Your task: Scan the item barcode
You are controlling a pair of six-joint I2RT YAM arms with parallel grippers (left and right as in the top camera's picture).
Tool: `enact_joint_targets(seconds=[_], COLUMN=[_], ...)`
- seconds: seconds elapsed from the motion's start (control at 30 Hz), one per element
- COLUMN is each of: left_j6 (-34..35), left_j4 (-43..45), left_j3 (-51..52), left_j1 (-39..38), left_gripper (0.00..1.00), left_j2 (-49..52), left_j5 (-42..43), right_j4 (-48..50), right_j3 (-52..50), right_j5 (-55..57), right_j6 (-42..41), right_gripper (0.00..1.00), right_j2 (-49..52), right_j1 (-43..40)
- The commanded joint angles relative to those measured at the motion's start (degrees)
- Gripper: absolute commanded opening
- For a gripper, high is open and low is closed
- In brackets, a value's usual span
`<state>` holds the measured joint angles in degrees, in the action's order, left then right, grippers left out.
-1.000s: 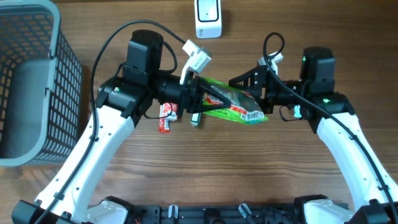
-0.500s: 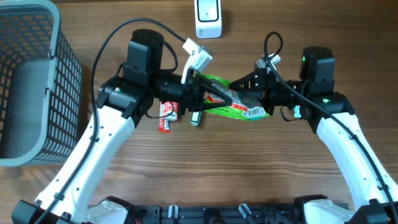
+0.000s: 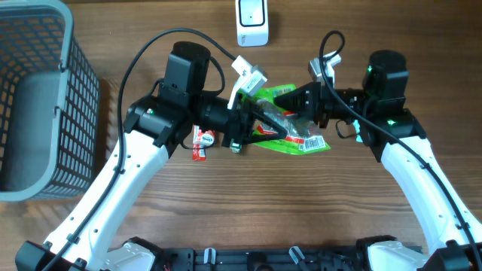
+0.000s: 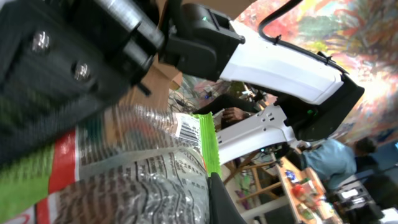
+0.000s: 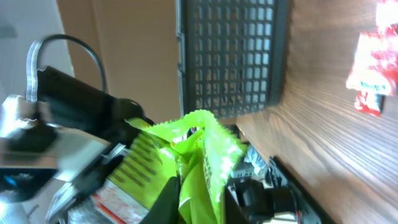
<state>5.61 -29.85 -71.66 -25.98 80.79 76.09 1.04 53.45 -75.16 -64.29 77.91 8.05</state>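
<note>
Above the wooden counter, the green crinkly plastic bag is clamped by closed left pincer and right pincer; light, slippery film is best gripped at seams.

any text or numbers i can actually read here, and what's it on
None can be read clearly.
green snack bag: printed lines, too blurred to read.
barcode label on the bag: bars and digits, too small.
red packet: white lettering, too small.
white scanner: no legible marking.
</note>
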Motion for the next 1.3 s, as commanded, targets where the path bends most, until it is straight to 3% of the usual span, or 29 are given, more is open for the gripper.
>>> enact_joint_targets(seconds=[0.0,0.13,0.37,0.5,0.63,0.9,1.03,1.1,1.2,1.27], left_j6=[-0.94,-0.96,-2.43,-2.4,-2.4,-2.4,-2.4,-2.4,-2.4,-2.4], left_j4=[-2.97,-6.49,-14.14,-15.78,-16.74,-17.2,-17.14,-17.16,-17.2,-17.16], left_j3=[-0.35,-0.35,-0.35,-0.35,-0.35,-0.35,-0.35,-0.35,-0.35,-0.35], left_j1=[-0.5,-0.5,-0.5,-0.5,-0.48,3.02,3.82,3.87,3.87,3.87], left_gripper=[0.04,0.04,0.04,0.05,0.06,0.06,0.24,0.73,0.91,0.95], left_j2=[0.0,0.0,0.0,0.0,0.0,0.0,0.0,0.0,0.0,0.0], left_j5=[0.68,-4.59,-25.29,-33.59,-37.27,-39.12,-39.15,-39.39,-40.26,-40.24], right_j4=[4.44,4.94,4.79,4.07,1.79,-11.89,-10.32,-8.13,-4.92,-1.05], right_j3=[0.48,0.48,0.48,0.48,0.48,0.48,0.66,0.7,0.7,0.7], right_j5=[0.07,0.9,2.29,3.82,7.85,18.36,18.36,18.34,18.36,18.36], right_j6=[1.44,11.17,33.81,38.82,41.88,57.02,55.1,52.89,49.68,44.96], right_gripper=[0.07,0.07,0.04,0.04,0.04,0.04,0.04,0.04,0.05,0.04], right_j2=[0.26,0.26,0.31,0.31,0.31,0.31,0.2,0.2,0.2,0.2], right_j1=[0.72,0.72,0.72,0.7,0.7,0.66,0.66,0.66,0.66,0.59])
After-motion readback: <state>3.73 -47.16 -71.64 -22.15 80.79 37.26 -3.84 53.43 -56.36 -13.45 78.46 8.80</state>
